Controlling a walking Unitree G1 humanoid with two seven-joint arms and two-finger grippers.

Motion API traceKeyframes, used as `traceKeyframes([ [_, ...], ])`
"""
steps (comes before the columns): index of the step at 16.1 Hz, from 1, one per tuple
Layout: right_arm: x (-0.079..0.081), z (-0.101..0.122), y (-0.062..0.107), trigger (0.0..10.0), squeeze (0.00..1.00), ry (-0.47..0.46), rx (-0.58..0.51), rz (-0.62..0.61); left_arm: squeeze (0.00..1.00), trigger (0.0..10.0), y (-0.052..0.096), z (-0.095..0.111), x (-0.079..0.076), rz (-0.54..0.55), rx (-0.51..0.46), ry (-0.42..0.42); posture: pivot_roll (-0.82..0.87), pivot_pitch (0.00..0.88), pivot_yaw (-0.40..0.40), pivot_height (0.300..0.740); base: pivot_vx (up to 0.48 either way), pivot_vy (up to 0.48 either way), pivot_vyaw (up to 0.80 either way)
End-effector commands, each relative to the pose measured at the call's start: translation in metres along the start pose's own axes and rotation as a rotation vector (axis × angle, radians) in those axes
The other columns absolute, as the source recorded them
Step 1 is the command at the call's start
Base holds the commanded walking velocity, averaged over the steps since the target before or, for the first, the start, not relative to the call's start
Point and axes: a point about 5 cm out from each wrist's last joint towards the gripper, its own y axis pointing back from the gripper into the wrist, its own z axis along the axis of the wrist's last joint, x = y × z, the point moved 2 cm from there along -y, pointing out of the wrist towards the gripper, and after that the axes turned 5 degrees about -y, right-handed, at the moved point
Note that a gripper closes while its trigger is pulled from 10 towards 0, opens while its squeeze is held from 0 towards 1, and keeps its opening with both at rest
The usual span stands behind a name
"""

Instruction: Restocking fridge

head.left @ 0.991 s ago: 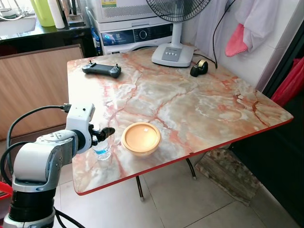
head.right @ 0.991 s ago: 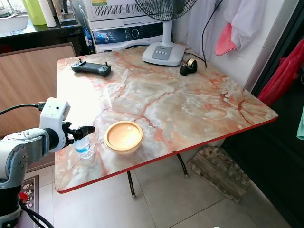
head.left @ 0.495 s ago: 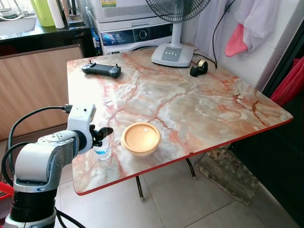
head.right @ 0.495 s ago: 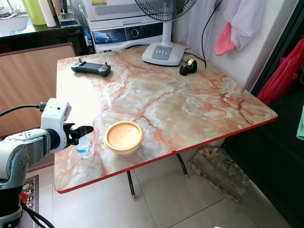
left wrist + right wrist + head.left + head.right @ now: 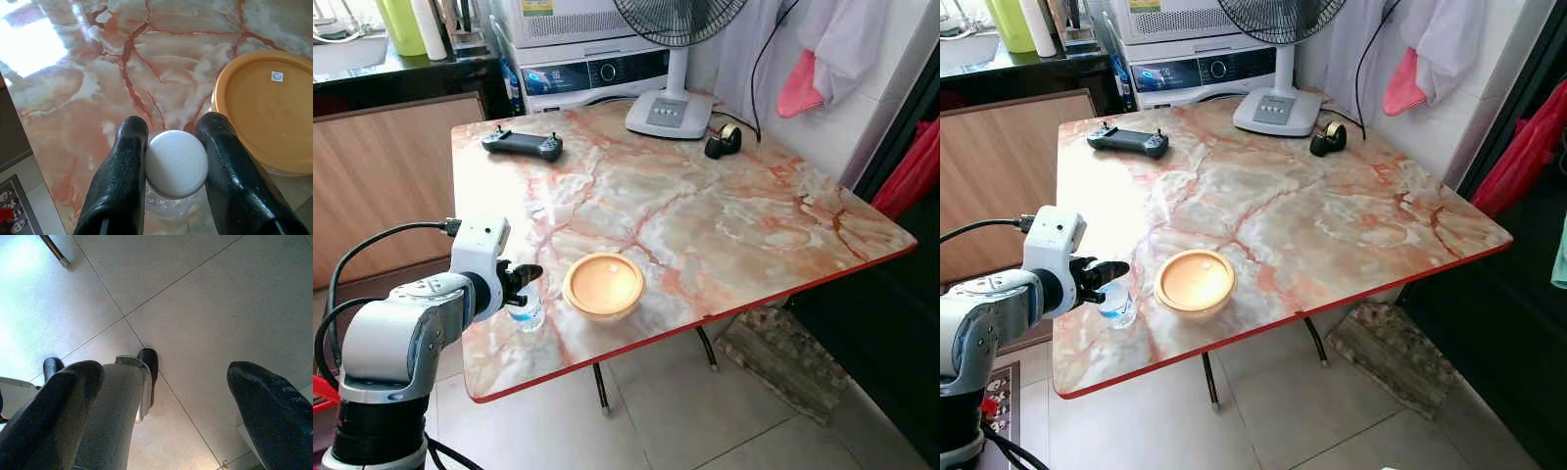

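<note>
one small water bottle (image 5: 527,309), one orange lidded bowl (image 5: 603,286), one black controller (image 5: 522,144), one tape roll (image 5: 723,140), one fan (image 5: 672,59), all on one marble table (image 5: 724,225).

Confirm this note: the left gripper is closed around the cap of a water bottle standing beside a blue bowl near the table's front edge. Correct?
Not quite: the bowl is orange, as the left wrist view shows. The rest holds: the left gripper clamps the water bottle by its white cap, near the table's front edge.

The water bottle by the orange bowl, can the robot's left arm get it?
Yes, it looks so. The left gripper already has its two black fingers on either side of the water bottle, against its white cap, with nothing between. The orange bowl sits beside, not in the way.
</note>
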Motion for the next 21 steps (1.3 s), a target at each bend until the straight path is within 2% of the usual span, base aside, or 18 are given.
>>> traceKeyframes([
  [1, -0.002, 0.0, 0.001, 10.0, 0.0, 0.007, 0.007, 0.0, 0.0, 0.0, -0.001, -0.009, -0.002, -0.013, 0.044, 0.0, 0.15, 0.0, -0.052, 0.74, 0.0, 0.0, 0.0],
  [4, -0.002, 0.0, 0.001, 10.0, 0.0, 0.011, 0.008, 0.0, 0.0, 0.0, 0.0, -0.004, 0.01, 0.067, 0.011, -0.031, 0.15, 0.0, -0.052, 0.74, 0.0, 0.0, 0.0],
  [5, -0.002, 0.0, 0.001, 10.0, 0.0, 0.011, 0.008, 0.0, 0.0, 0.0, 0.001, 0.001, 0.016, 0.109, -0.012, -0.069, 0.15, 0.0, -0.054, 0.74, 0.0, 0.0, 0.0],
  [6, -0.002, 0.0, 0.001, 10.0, 0.0, 0.011, 0.008, 0.001, 0.0, 2.9, 0.003, 0.008, 0.024, 0.169, -0.048, -0.115, 0.15, 0.0, -0.054, 0.74, 0.0, 0.0, 0.0],
  [7, -0.002, 0.0, 0.001, 10.0, 0.0, 0.012, 0.008, 0.002, 0.0, 10.0, 0.004, 0.01, 0.028, 0.192, -0.065, -0.132, 0.15, 0.0, -0.054, 0.74, 0.0, 0.0, 0.0],
  [8, -0.002, 0.0, 0.001, 10.0, 0.0, 0.011, 0.008, 0.003, 0.0, 10.0, 0.006, 0.013, 0.036, 0.237, -0.083, -0.157, 0.15, 0.0, -0.054, 0.74, 0.0, 0.0, 0.0],
  [10, -0.001, -0.001, 0.0, 10.0, 0.0, 0.009, 0.008, 0.005, 0.0, 10.0, 0.015, 0.014, 0.059, 0.337, -0.129, -0.139, 0.15, 0.0, -0.051, 0.74, 0.0, 0.0, 0.0],
  [11, -0.001, -0.001, 0.0, 10.0, 0.0, 0.01, 0.009, 0.006, 0.0, 10.0, 0.018, 0.005, 0.074, 0.395, -0.116, -0.133, 0.16, 0.0, -0.049, 0.74, 0.0, 0.0, 0.0],
  [13, 0.0, -0.001, 0.0, 10.0, 0.0, 0.009, 0.011, 0.007, 0.0, 10.0, 0.018, -0.036, 0.091, 0.43, -0.044, -0.099, 0.16, 0.0, -0.045, 0.74, 0.0, 0.0, 0.0],
  [14, 0.001, -0.002, 0.0, 10.0, 0.0, 0.008, 0.011, 0.008, 0.0, 10.0, 0.019, -0.068, 0.102, 0.479, 0.021, -0.069, 0.16, 0.0, -0.045, 0.74, 0.0, 0.0, 0.0],
  [15, 0.001, -0.002, 0.0, 10.0, 0.0, 0.007, 0.011, 0.008, 0.0, 10.0, 0.018, -0.076, 0.103, 0.483, 0.034, -0.061, 0.16, 0.0, -0.045, 0.74, 0.0, 0.0, 0.0],
  [16, 0.001, -0.001, 0.0, 10.0, 0.0, 0.005, 0.009, 0.009, 0.0, 10.0, 0.016, -0.1, 0.104, 0.487, 0.064, -0.043, 0.16, 0.0, -0.042, 0.74, 0.0, 0.0, 0.0],
  [17, 0.001, -0.001, 0.0, 10.0, 0.0, 0.004, 0.008, 0.009, 0.0, 10.0, 0.013, -0.142, 0.101, 0.468, 0.101, 0.023, 0.15, 0.0, -0.039, 0.74, 0.0, 0.0, 0.0],
  [18, 0.001, -0.001, 0.0, 10.0, 0.0, 0.002, 0.007, 0.009, 0.0, 10.0, 0.013, -0.167, 0.094, 0.456, 0.109, 0.081, 0.15, 0.0, -0.04, 0.74, 0.0, 0.0, 0.0],
  [19, 0.001, -0.001, 0.0, 10.0, 0.0, 0.0, 0.006, 0.009, 0.0, 10.0, 0.013, -0.178, 0.09, 0.45, 0.108, 0.098, 0.15, 0.0, -0.04, 0.74, 0.0, 0.0, 0.0],
  [21, 0.001, -0.001, 0.0, 10.0, 0.0, 0.0, 0.006, 0.009, 0.0, 10.0, 0.013, -0.178, 0.09, 0.45, 0.104, 0.097, 0.15, 0.0, -0.04, 0.74, 0.0, 0.0, 0.0],
])
